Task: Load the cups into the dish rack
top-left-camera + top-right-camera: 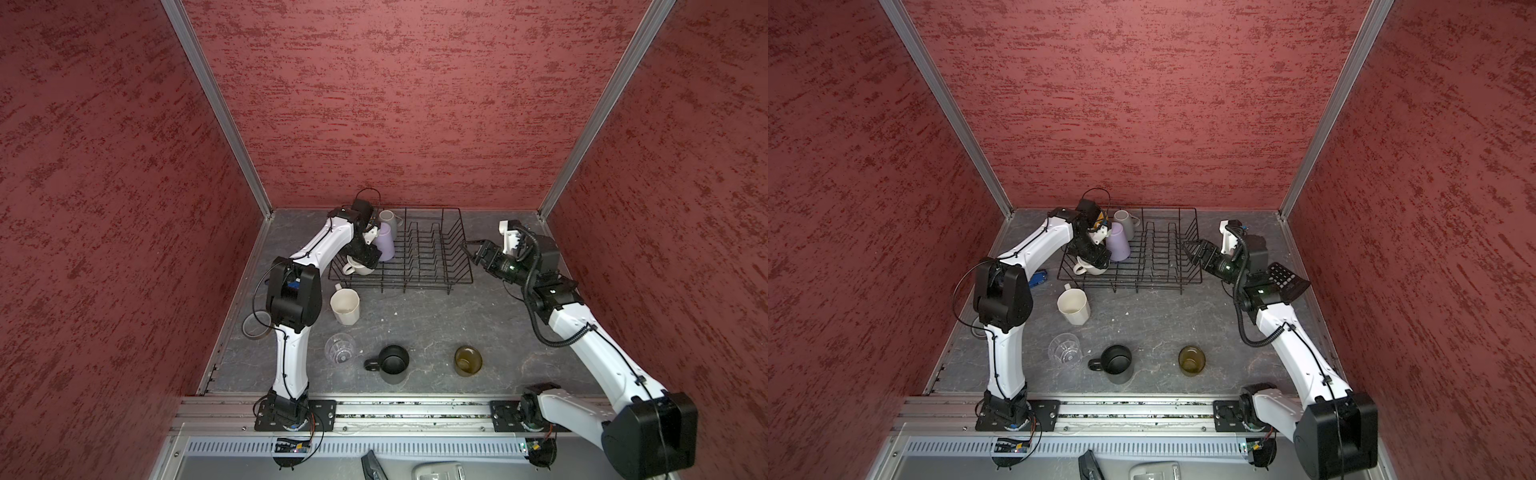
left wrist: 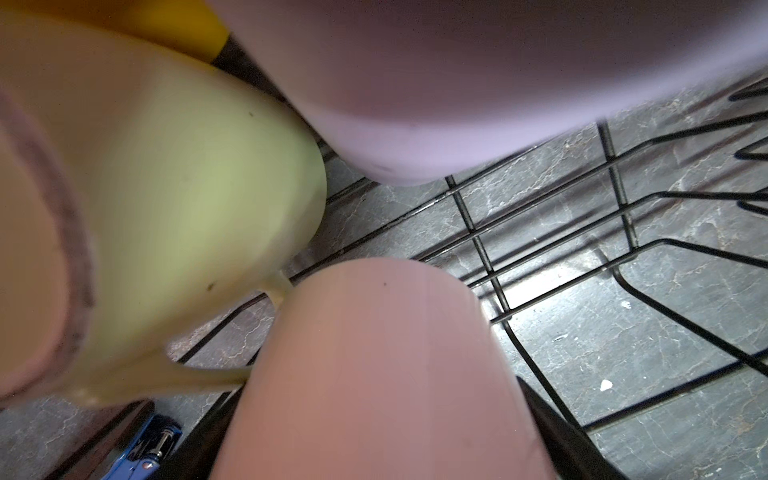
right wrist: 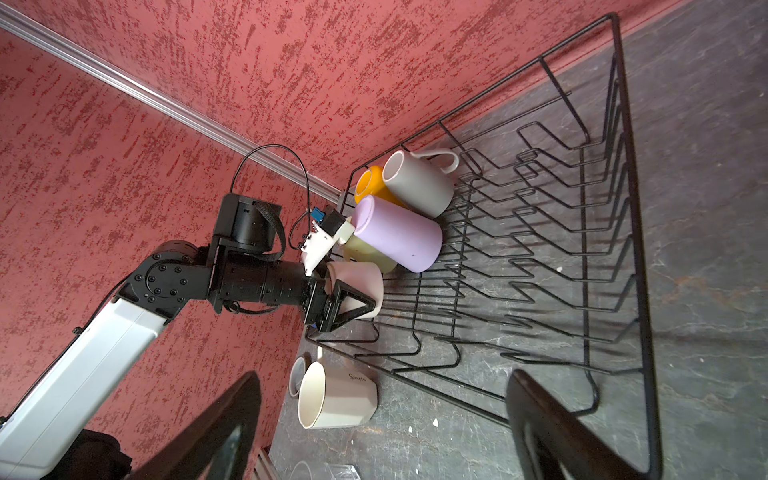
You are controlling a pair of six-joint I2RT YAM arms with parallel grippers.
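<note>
The left claw (image 1: pixel 368 255) grips a pale pink mug (image 3: pixel 361 278) at the left end of the rack (image 1: pixel 428 209), beside the lilac tumbler (image 3: pixel 395 235), grey mug (image 3: pixel 419 187), yellow mug (image 3: pixel 372 183) and green mug (image 3: pixel 365 253). The right claw (image 1: pixel 469 252) hangs open by the rack's right end. A faceted mug (image 1: pixel 345 306), clear glass (image 1: pixel 340 348), black mug (image 1: pixel 392 362) and olive glass (image 1: pixel 468 360) sit on the table (image 1: pixel 436 324).

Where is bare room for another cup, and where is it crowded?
Free: dish rack's right end past the prongs; table between rack front, black mug, olive glass. Crowded: rack's left end, left gripper's pale pink mug among four cups.
</note>
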